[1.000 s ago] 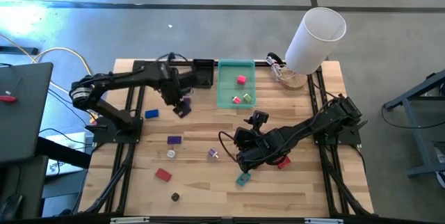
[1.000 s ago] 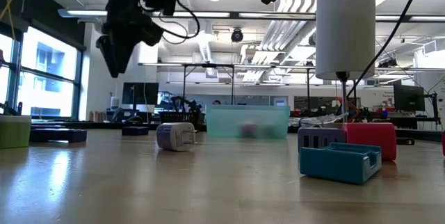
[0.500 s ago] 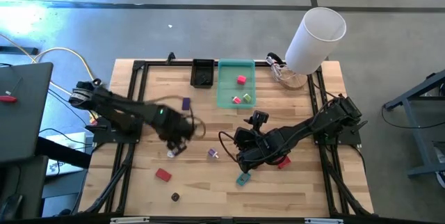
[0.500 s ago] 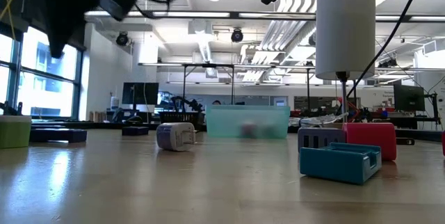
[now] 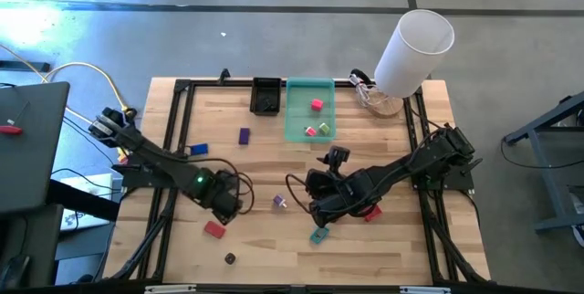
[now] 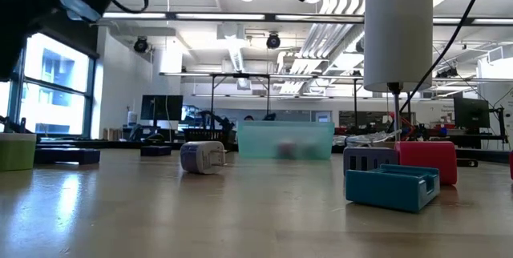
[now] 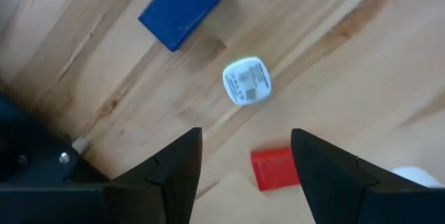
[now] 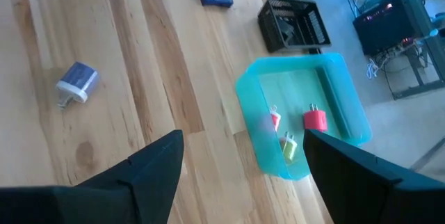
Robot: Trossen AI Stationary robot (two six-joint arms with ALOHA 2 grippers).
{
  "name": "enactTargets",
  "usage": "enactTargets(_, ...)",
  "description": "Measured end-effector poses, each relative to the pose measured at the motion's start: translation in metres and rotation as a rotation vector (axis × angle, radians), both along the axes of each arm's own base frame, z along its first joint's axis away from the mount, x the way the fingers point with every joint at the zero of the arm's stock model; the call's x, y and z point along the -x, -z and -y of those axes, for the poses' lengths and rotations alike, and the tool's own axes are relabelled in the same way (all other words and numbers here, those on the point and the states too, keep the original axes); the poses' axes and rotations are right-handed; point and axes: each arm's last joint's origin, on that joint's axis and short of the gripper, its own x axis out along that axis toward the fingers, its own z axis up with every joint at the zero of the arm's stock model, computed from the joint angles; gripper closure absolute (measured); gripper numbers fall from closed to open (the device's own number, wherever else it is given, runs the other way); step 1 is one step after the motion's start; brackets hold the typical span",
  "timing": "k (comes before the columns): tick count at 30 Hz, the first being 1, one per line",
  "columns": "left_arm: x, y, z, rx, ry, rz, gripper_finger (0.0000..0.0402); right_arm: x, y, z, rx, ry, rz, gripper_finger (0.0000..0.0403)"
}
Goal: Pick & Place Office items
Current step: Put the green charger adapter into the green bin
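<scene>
Claw, left: left gripper (image 7: 245, 156) is hanging over the near-left boards with fingers spread and nothing between them.
Target under it: white round piece (image 7: 245, 81) is lying just ahead of the fingertips, red block (image 7: 274, 169) sitting between them, blue block (image 7: 184, 9) farther off.
Step in hand: probably lining up on one of these; which one is hard to say.
Doing it well: centring the gap on a single piece, descending straight, keeping neighbours outside the fingers.
Claw, right: right gripper (image 5: 318, 210) is waiting high over mid-table, fingers apart, empty.
Destination: green tray (image 5: 295, 131) is already holding three pieces at the far edge.
</scene>
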Motion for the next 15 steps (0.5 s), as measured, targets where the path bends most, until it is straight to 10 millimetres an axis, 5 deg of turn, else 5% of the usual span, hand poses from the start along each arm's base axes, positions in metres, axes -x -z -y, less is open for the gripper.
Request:
enactTargets(8,-0.002,0.022,-0.021,0.01,-0.032,-0.054,0.0191,0.0,0.001,-0.001,-0.03,-0.015,-0.016,0.0117)
enactTargets(15,-0.005,0.033,-0.014,0.088,0.02,0.013,0.0191,0.0,0.001,-0.001,-0.047,-0.021,-0.024,0.0117)
